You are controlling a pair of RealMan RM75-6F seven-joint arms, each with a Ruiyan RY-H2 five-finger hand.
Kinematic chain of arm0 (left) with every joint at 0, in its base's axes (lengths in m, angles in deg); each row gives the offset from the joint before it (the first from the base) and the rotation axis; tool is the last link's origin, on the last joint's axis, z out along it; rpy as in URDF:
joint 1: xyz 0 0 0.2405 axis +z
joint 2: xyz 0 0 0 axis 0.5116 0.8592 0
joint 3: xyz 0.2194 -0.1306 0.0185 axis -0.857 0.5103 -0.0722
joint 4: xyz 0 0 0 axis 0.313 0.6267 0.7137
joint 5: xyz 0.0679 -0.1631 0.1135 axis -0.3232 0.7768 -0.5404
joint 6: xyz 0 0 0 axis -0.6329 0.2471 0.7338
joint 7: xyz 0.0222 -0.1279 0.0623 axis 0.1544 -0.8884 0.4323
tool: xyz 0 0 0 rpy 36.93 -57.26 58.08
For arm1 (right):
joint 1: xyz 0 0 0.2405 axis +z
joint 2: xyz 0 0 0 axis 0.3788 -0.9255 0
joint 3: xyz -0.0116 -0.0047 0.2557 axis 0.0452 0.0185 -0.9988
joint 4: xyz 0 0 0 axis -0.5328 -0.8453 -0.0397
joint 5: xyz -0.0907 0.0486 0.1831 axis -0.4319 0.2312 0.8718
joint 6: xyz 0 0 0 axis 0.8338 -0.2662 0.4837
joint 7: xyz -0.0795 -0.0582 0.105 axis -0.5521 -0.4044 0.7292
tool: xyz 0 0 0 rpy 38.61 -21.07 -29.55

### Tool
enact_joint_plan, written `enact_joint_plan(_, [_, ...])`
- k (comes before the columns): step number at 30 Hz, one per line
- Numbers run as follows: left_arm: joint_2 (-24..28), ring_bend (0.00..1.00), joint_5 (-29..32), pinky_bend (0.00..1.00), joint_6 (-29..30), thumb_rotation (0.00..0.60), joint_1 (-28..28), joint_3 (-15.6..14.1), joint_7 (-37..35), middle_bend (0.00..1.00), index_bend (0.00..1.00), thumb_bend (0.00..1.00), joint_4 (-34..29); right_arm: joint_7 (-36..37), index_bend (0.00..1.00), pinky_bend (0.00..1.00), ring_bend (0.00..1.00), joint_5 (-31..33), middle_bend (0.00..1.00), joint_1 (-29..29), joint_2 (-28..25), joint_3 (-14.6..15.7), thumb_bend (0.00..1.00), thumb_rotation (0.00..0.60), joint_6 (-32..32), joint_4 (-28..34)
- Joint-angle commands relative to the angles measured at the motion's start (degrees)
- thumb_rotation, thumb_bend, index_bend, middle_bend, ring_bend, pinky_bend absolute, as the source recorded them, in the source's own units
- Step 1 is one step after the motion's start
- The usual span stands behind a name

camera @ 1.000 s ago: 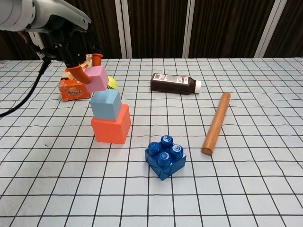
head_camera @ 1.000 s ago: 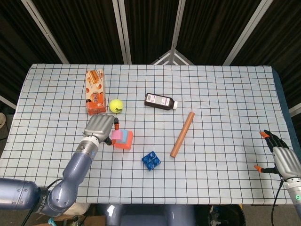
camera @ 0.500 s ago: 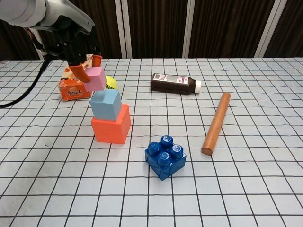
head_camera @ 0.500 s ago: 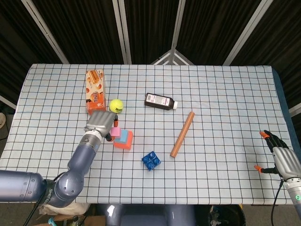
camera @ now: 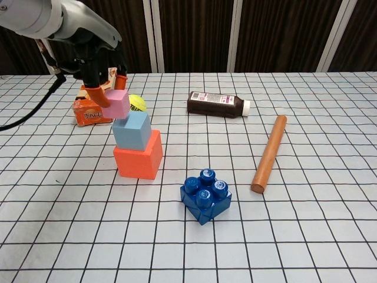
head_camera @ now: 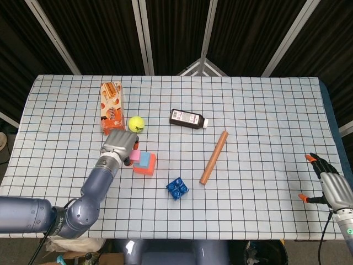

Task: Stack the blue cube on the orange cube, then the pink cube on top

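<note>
Chest view: left hand (camera: 97,71) has lowered pink cube (camera: 116,104) since earlier frame; cube now touches back-left top edge of blue cube (camera: 132,130), tilted, fingers (camera: 94,93) pinching it. Blue cube sits on orange cube (camera: 139,155). Right hand (head_camera: 330,185) idle at tabletop (head_camera: 265,110) right edge, fingers spread, holding nothing. Nearby: tennis ball (camera: 138,102), snack box (camera: 88,111), dark bottle (camera: 217,104), wooden rod (camera: 269,153), blue brick (camera: 205,195).
</note>
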Motion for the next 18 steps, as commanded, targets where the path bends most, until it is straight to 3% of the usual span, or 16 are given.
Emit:
enact_joint_plan(1, [-0.40, 0.74, -0.10, 0.81, 0.50, 0.600, -0.74, -0.65, 0.34, 0.80, 0.45, 0.36, 0.65, -0.01, 0.00, 0.13, 0.06, -0.02, 0.02, 0.02, 0.03, 0.00, 0.13, 0.600, -0.01, -0.03])
enact_joint_plan(18, [-3.18, 0.74, -5.08, 0.81, 0.62, 0.600, -1.78, -3.02, -2.22, 0.79, 0.44, 0.36, 1.87, 0.51, 0.00, 0.13, 0.06, -0.09, 0.02, 0.02, -0.08, 0.04, 0.13, 0.600, -0.09, -0.14])
